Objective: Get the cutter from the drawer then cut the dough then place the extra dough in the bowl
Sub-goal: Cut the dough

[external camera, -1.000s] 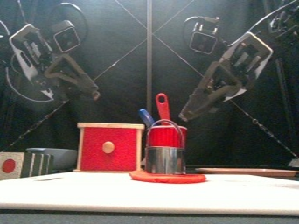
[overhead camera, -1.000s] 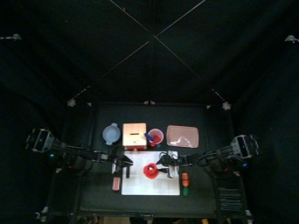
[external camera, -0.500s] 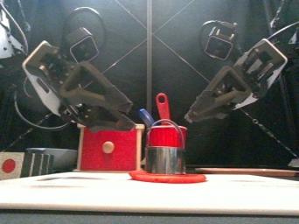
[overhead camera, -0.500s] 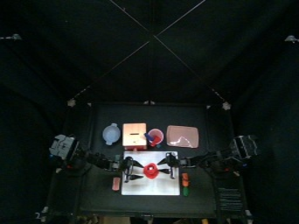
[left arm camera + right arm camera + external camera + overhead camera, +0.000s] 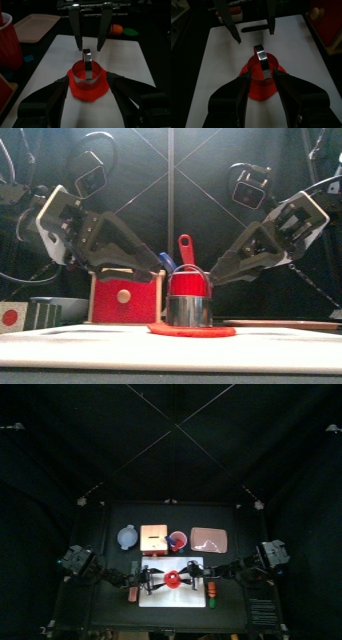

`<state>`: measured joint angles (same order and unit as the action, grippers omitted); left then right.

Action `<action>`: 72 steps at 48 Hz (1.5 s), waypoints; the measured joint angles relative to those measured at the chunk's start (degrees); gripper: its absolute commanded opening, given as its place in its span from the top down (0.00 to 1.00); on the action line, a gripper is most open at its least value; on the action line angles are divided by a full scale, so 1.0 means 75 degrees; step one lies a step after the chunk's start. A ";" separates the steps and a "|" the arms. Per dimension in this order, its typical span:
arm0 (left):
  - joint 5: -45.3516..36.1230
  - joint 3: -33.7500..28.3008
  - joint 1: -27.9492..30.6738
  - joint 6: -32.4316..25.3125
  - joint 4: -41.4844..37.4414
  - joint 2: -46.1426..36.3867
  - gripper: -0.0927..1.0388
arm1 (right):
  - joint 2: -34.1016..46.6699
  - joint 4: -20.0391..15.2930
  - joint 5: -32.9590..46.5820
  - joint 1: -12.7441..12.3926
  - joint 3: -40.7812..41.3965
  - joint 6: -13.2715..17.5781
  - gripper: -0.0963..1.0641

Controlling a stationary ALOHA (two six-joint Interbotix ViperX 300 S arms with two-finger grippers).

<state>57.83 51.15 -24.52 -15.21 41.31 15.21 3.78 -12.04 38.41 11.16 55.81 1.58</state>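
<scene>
On the white board (image 5: 174, 598), the cutter (image 5: 189, 310) stands on the red dough (image 5: 191, 331) — left gripper (image 5: 88, 82) and right gripper (image 5: 264, 75) both spread open, one each side of it. Best bet: pinch the cutter's rim squarely and press straight down, no tilt, for a clean ring.

One cutter (image 5: 189, 311), one dough disc (image 5: 191, 331), two grippers (image 5: 185, 246).

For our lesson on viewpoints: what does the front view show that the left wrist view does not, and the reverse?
The front view shows the blue-grey bowl, at the left. The left wrist view shows the orange toy and green toy past the white board. Both show the metal cutter standing on the red dough, and the right gripper, jaws open.
</scene>
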 measured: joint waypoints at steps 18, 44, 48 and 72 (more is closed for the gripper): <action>0.0023 -0.0340 0.0035 -0.0023 0.0000 0.0410 0.10 | 0.0152 -0.0082 0.0070 -0.0035 -0.0070 -0.0059 0.25; 0.0035 -0.0504 0.0293 -0.0023 -0.0094 0.0516 0.21 | 0.0305 -0.0082 0.0082 -0.0047 -0.0164 -0.0059 0.25; 0.0035 -0.0516 0.0340 -0.0012 -0.0105 0.0527 0.21 | 0.0305 -0.0082 0.0082 -0.0047 -0.0164 -0.0059 0.25; 0.0023 -0.0621 0.0410 -0.0023 -0.0105 0.0633 0.22 | 0.0422 -0.0047 0.0082 -0.0059 -0.0258 -0.0082 0.27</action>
<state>58.01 46.49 -21.45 -15.38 40.52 19.95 6.94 -12.39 39.02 10.72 53.88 0.97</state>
